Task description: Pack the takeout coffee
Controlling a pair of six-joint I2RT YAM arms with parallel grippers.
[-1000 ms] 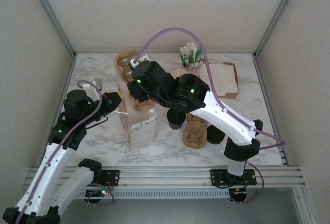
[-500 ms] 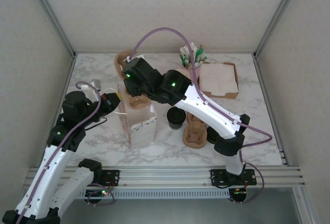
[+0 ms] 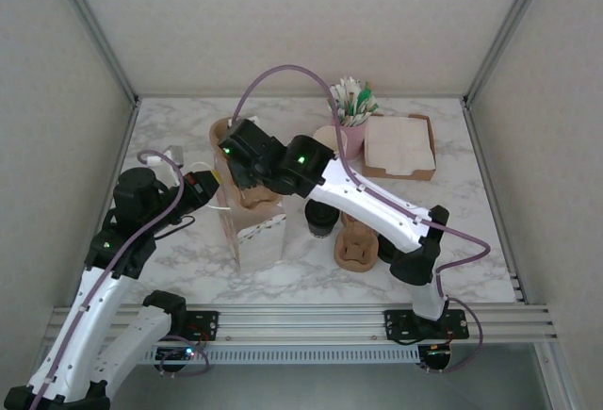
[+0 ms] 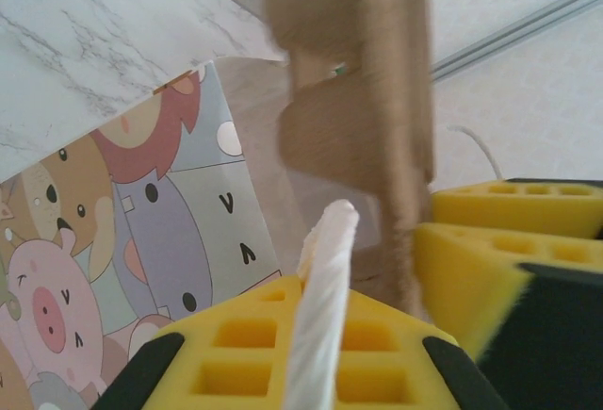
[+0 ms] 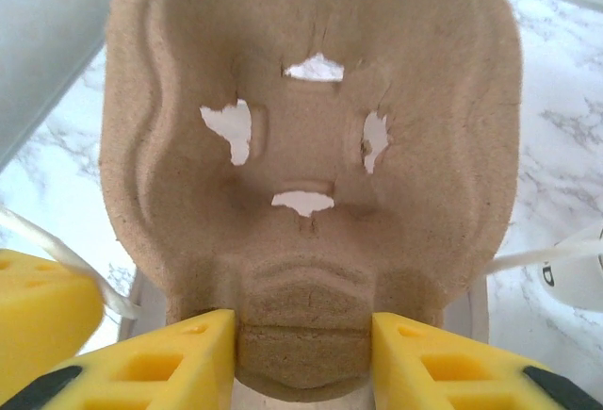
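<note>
My right gripper point(image 3: 245, 167) is shut on the end of a brown pulp cup carrier point(image 5: 311, 146), which hangs at the open top of the white cartoon-printed paper bag point(image 3: 256, 236). From the left wrist, the carrier point(image 4: 363, 99) is over the bag's open top, right of its printed side. My left gripper point(image 4: 316, 353) is shut on the bag's white twisted handle point(image 4: 325, 269), left of the bag point(image 3: 203, 187). A cream-beige rim that may be the takeout coffee point(image 3: 325, 135) peeks out behind the right arm, beside the pink cup.
A pink cup of green-and-white sticks point(image 3: 350, 113) and a brown tray of napkins point(image 3: 400, 146) stand at the back right. A black round object point(image 3: 320, 219) and a second pulp carrier point(image 3: 356, 245) lie right of the bag.
My right arm has swung left and lower, bringing the carrier from behind the bag down to its open top. The left gripper has kept hold of the handle.
</note>
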